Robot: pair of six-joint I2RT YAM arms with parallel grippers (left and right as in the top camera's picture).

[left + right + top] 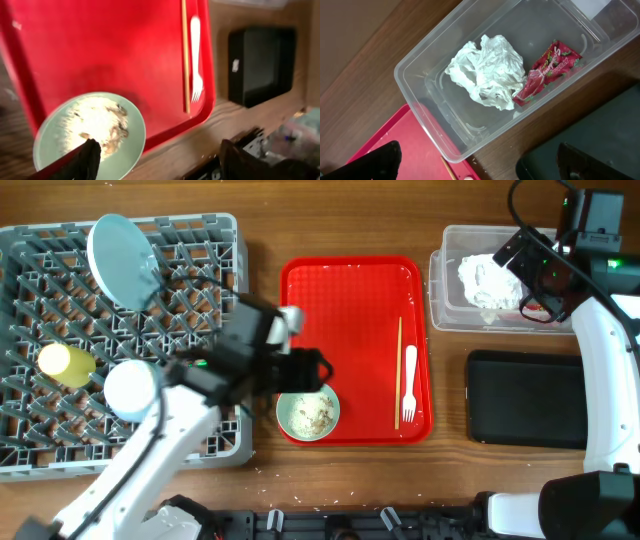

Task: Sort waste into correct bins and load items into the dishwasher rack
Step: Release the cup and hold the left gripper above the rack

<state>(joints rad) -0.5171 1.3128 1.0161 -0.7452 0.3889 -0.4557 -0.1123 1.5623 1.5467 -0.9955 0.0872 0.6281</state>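
Standing next to the desk (262, 220) right now, so here's what's in what.

The clear tub (446, 302) at the far right has the crumpled napkin (485, 71) in it, and the red wrapper (547, 72) is tucked right against the napkin's side. The right gripper (480, 157) hangs over that tub with its jaws spread wide and nothing in them. Just in front of the tub on the desk is the black tray (525, 398).

The red tray (350, 310) is in the middle. In its near-left corner, tight against the rim, sits a teal bowl (308, 414) with food scraps (107, 125) stuck across its bottom. On the right side of the tray the wooden stick (398, 370) and the white fork (409, 385) lie side by side, both running front to back, fork on the outside.

The left gripper (160, 152) is well above that bowl with its jaws apart, not clamped on anything. One finger (87, 157) sits over the bowl's far edge. It's not actually touching it.

The big grey rack (200, 240) on the left holds the other teal bowl (122, 260), propped on its side among the pegs at the back. The yellow cup (65, 362) lies on its side nearer the left edge.
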